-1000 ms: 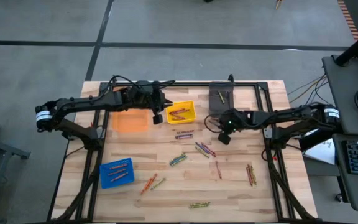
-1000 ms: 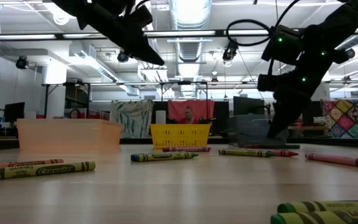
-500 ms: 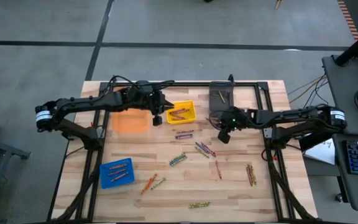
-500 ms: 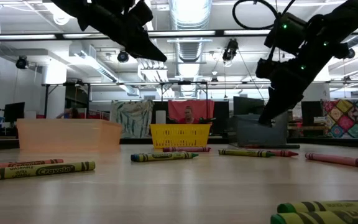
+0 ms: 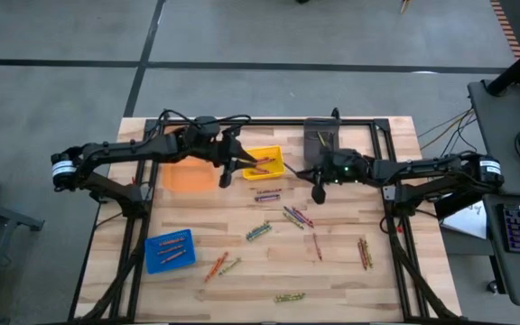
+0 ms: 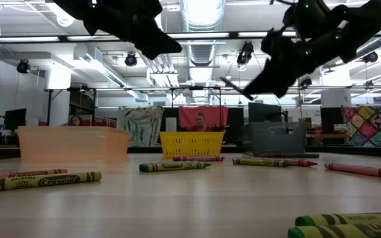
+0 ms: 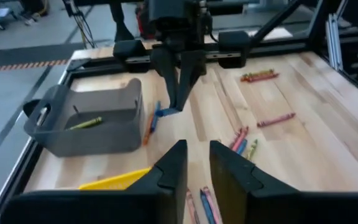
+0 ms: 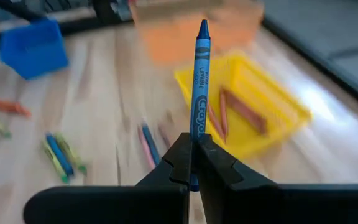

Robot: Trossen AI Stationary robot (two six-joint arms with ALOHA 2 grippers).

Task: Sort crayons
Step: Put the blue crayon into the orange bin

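both arms have shifted since the earlier frames: the right gripper has swung toward the middle of the table and tilted, and the left gripper has moved nearer the yellow bin, its jaws now a little apart with nothing between them. the right jaws are clamped on a blue crayon, held in the air near the back edge, between the yellow bin and the grey bin.

the sorting looks about half done, as i judge it. largest to smallest: one table, two arms, four bins along the back and left part. the orange bin near the back left shows no clear content. the yellow bin holds some reddish crayons, maybe three. the grey bin at the back edge holds one olive crayon. the blue bin near the front left corner holds about four orange ones.

loose crayons lie on the table in small groups, roughly fifteen: near the middle, toward the right edge, and by the front edge. an exact count i cannot give.
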